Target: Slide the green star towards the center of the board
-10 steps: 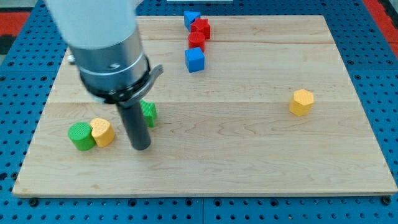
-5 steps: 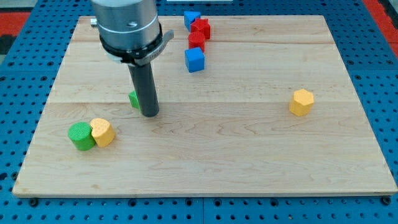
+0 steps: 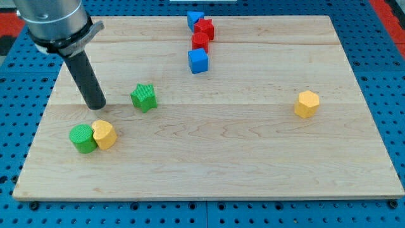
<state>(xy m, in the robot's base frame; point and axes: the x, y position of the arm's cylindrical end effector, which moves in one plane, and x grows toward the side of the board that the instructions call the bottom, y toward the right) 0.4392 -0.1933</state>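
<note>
My tip (image 3: 97, 106) moved to view's left of green star (image 3: 144, 97), now apart, star fully uncovered; no pincer fitted.

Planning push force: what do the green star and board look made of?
Green star: looks like painted wood or matte plastic, with solid colour and no gloss; I can't tell which. Board: pale wood, visible grain and plank seams, smooth satin finish.

Arm: enters from the view's top left, only its grey cylindrical end section showing, cut off by the frame edge.
Rod: dark, straight, slanting slightly down toward the view's right from that grey section.
My tip (image 3: 97, 106): the rod's lowest point, down at the board's surface, touching no block.
</note>
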